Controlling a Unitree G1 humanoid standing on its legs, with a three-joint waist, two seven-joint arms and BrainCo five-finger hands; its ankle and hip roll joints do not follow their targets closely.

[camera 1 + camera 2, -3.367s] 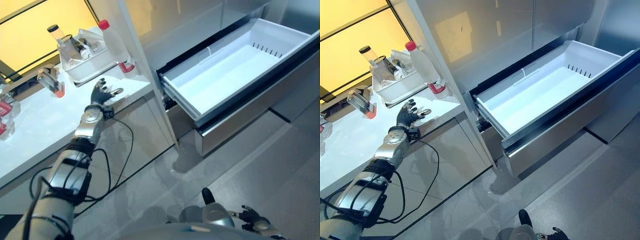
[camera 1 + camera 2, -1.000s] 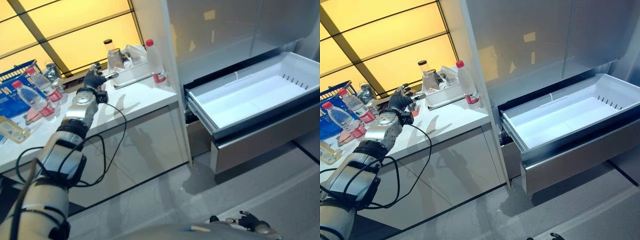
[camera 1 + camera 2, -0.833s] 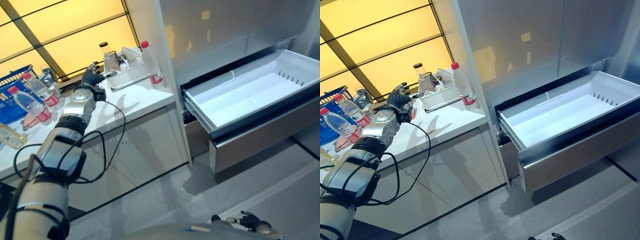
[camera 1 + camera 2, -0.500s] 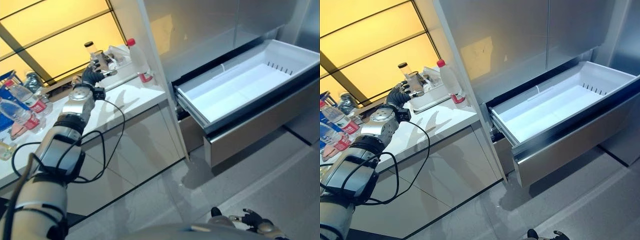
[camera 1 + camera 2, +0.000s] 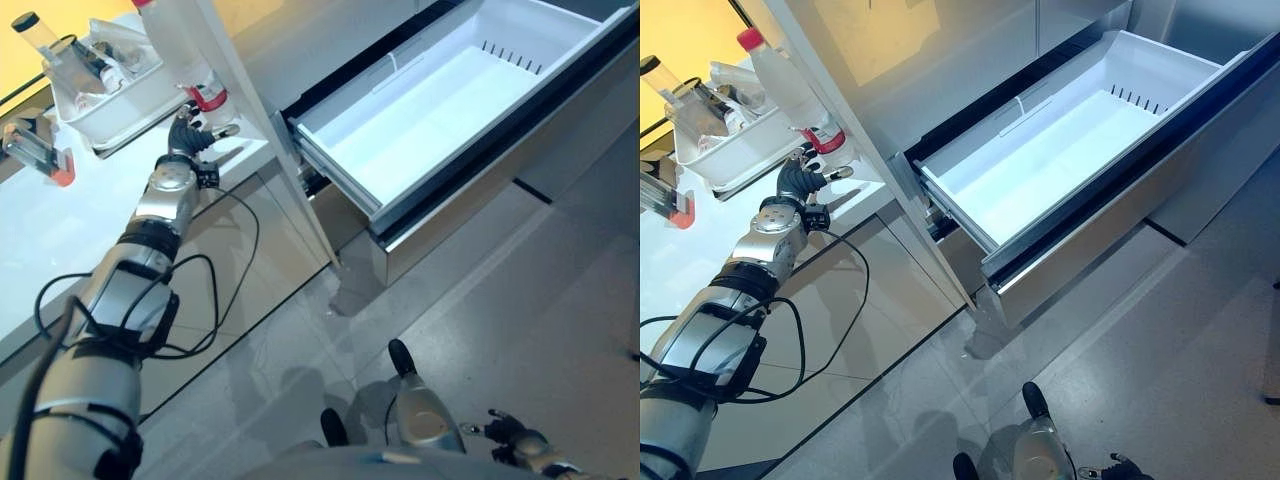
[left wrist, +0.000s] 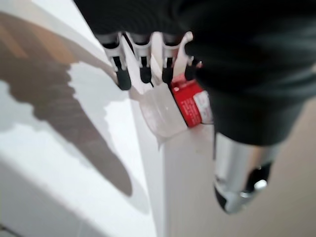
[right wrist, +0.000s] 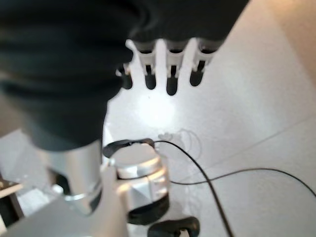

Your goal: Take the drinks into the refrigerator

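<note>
I observed the left hand extended over the white counter, just near of the clear bottle with a red cap and red label, which stood upright at the counter's right end beside the tall grey refrigerator panel. The fingers of that hand were straight and spread, with the thumb apart from them, and they held nothing; in the left wrist view the bottle's red label lay just past the fingertips, but I could not confirm contact. A white tray holding a dark-capped jar and crumpled clear packaging sat to the left of the bottle, further along the counter. A small clear container with an orange-red base stood further left on the counter, well apart from the hand. The refrigerator's lower drawer stood pulled out to the right of the counter, its white bin showing a bare floor. The right hand hung low near the grey floor at the near right; in its wrist view its fingers were straight and held nothing.
</note>
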